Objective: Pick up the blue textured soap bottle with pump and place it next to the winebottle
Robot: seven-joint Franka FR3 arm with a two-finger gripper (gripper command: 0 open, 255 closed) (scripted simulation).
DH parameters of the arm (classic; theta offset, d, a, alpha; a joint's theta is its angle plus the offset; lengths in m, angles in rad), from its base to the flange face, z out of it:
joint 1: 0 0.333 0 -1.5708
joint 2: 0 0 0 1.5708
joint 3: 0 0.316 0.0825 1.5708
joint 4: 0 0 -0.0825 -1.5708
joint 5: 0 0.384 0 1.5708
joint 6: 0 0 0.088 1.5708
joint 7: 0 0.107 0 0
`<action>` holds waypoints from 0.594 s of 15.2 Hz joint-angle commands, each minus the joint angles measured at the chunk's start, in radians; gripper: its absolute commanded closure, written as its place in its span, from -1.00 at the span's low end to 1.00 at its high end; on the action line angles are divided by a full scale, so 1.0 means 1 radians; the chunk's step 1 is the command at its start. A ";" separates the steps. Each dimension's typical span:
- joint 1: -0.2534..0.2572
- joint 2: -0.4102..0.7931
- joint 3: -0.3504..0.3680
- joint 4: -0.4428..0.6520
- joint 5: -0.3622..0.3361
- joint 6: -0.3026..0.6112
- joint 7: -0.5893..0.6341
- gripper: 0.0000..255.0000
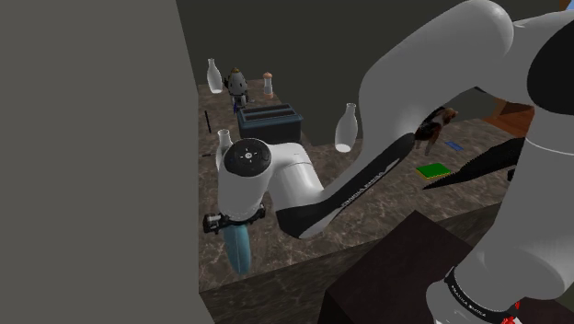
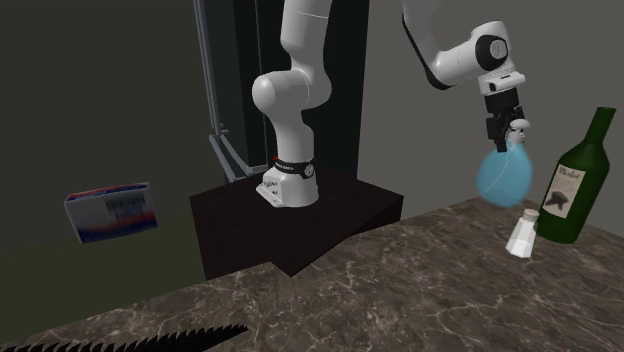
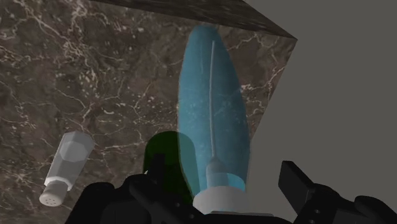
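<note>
Shoulder view: the hand (image 1: 235, 223) is open around the top of one soap bottle (image 1: 240, 250). The bottle stands upright beneath the hand, near the edge of the marbled tabletop (image 1: 368, 221).

Second exterior view: the soap bottle (image 2: 503, 176) has a translucent light-blue, rounded body that narrows to a white pump neck, and the hand's open fingers are around it there. Its base rests on the tabletop (image 2: 380, 290). One green wine bottle (image 2: 575, 185) stands near it. One white shaker (image 2: 522, 232) stands just beside the wine bottle.

Wrist view: the soap bottle (image 3: 213, 108) shows as a slim blue oval with a thin tube inside. The wine bottle (image 3: 164, 159) and the shaker (image 3: 67, 165) lie beyond it.
</note>
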 commanded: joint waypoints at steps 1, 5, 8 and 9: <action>-0.028 -0.062 0.038 -0.018 0.082 -0.013 -0.052 -1.00; -0.038 -0.093 0.053 -0.026 0.123 -0.020 -0.078 -1.00; -0.038 -0.093 0.053 -0.026 0.123 -0.020 -0.078 -1.00; -0.038 -0.093 0.053 -0.026 0.123 -0.020 -0.078 -1.00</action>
